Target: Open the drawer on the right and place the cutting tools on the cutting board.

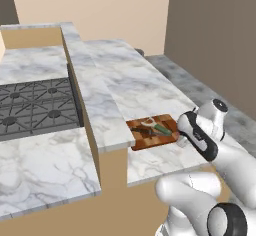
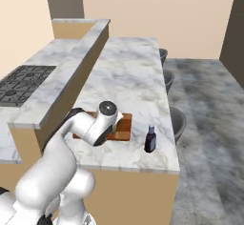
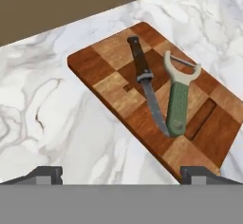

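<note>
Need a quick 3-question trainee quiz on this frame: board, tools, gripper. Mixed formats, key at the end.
1. True or false: the knife and the green-handled peeler both lie on the cutting board.
2. The gripper above the board is: A) open, holding nothing B) shut on the knife C) shut on the peeler.
3. Fill in: on the marble counter beside the board stands a small dark ____.

Key: 1 true; 2 A; 3 bottle.
</note>
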Tool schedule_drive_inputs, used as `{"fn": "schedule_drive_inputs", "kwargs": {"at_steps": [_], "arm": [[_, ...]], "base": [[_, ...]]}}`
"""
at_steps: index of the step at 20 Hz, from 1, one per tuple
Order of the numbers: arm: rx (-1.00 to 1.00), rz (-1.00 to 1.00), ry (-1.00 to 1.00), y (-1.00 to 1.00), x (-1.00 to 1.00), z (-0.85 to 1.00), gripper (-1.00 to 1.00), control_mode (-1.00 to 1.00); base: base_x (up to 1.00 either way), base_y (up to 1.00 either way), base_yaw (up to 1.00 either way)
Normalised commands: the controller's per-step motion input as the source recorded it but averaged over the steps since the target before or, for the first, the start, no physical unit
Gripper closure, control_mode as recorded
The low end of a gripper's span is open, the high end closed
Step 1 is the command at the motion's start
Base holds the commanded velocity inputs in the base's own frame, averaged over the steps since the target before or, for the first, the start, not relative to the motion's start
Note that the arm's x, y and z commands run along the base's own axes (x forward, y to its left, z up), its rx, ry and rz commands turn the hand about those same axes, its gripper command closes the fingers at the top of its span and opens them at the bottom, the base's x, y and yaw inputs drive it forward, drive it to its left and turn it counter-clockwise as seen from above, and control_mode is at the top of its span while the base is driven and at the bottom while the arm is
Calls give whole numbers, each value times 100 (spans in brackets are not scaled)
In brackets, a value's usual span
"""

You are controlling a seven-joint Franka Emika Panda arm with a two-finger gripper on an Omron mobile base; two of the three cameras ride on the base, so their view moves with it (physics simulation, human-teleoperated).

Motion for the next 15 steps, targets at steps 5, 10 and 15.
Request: {"fn": "schedule_drive_inputs", "kwargs": {"at_steps": [5,10,15], "arm": [[1,-3,-1,-12,-20,0,-100,-100],[0,0,0,0,0,0,-100,-100],[0,1,-2,4,-12,0,-100,-100]], "base": [[0,0,0],[0,0,0],[0,0,0]]}}
